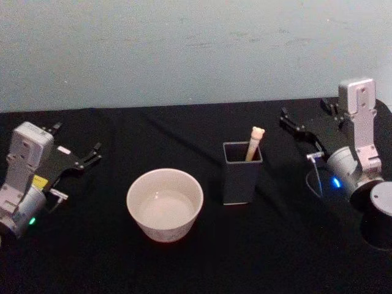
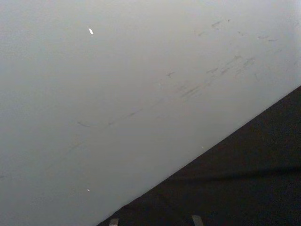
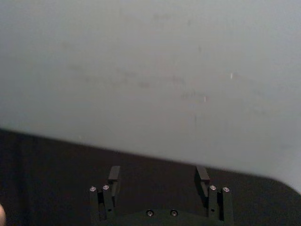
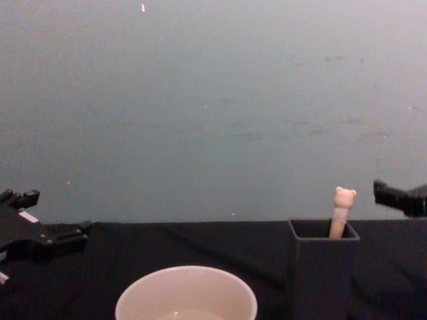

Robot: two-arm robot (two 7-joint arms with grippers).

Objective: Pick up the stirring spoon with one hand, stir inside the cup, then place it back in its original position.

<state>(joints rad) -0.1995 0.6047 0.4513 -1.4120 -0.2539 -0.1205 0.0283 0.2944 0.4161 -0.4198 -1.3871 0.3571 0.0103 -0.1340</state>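
Spoon (image 1: 255, 142) is standing in the dark holder (image 1: 242, 174), leaning against the far right corner, with just the cream handle and little bear head poking above the rim. Taking the holder as the landmark: the cup (image 1: 165, 204) sits on the black desk (image 1: 184, 128) just to its left and a touch nearer the robot, close by but not touching. From the chest view the cup looks to have some pale liquid low in it.

Right pincer (image 1: 309, 119) hangs to the right of the holder and a little beyond it, up off the desk, fingers spread wide and nothing between them; the right wrist view shows the two flat fingers (image 3: 114, 176) well apart over bare cloth. Left pincer (image 1: 76, 148) is parked far to the left of the holder, past the cup, fingers also parted and empty.

So nothing has begun, by the look of it: this is the pick-up step, with the spoon untouched. The right arm seems the natural choice, being nearer. The next move, I'd judge, calls for swinging that pincer in over the holder, lining the fingers either side of the slim handle just under the bear head, pinching, then lifting straight up so the spoon's bowl clears the thin walls without tipping the holder.
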